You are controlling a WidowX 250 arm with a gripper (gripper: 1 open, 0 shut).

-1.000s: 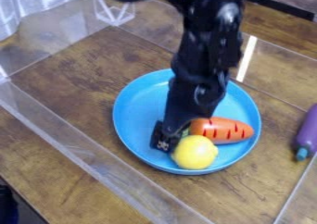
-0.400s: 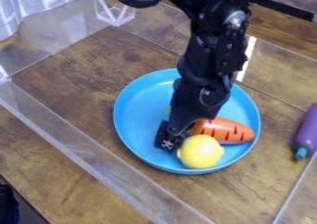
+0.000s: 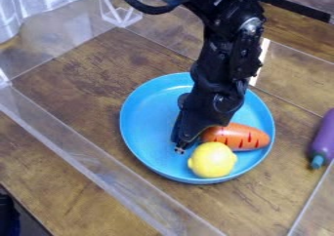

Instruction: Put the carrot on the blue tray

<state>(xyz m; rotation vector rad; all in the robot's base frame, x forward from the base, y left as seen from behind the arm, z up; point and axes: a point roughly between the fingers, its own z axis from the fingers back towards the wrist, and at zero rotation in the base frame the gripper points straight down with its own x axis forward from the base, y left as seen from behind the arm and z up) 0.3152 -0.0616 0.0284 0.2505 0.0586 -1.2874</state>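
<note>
The orange carrot (image 3: 240,137) lies flat on the blue tray (image 3: 146,113), right of centre. Its thick leafy end points left and is covered by the black arm. My gripper (image 3: 183,144) points down onto the tray just left of the carrot. Its fingers look drawn together, and I see nothing between them. A yellow lemon (image 3: 210,160) sits on the tray too, in front of the carrot and touching or nearly touching the gripper's tip.
A purple eggplant-like toy (image 3: 321,138) lies on the wooden table at the right edge. Clear plastic walls (image 3: 78,133) run along the left and front sides. The dark arm leans over the tray from the back.
The gripper's tip has narrowed from wide to closed and shifted slightly right and up. The carrot has stayed on the tray, and the lemon has shifted slightly right.
</note>
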